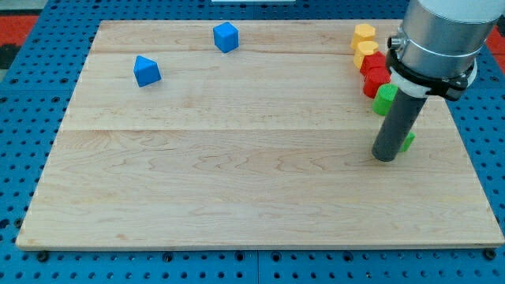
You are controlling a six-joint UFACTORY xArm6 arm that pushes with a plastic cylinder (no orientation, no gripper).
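Wooden board [237, 158] on blue pegboard [31, 95]: our gripperless rod's tip [385, 158] touches a green block [407, 142], below another green block [384, 99], red blocks [374, 69] and yellow blocks [364, 41], two blue blocks [147, 71] well apart.

Your arm enters from the view's top right; the dark rod stands upright, my tip [385, 158] down.

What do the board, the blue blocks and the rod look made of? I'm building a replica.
The board looks like pale unfinished wood: grain lines and plank seams show. The two blue blocks look like matte painted wood or plastic; I cannot tell which. The rod looks like dark matte plastic or rubber; my tip rests beside a green block.
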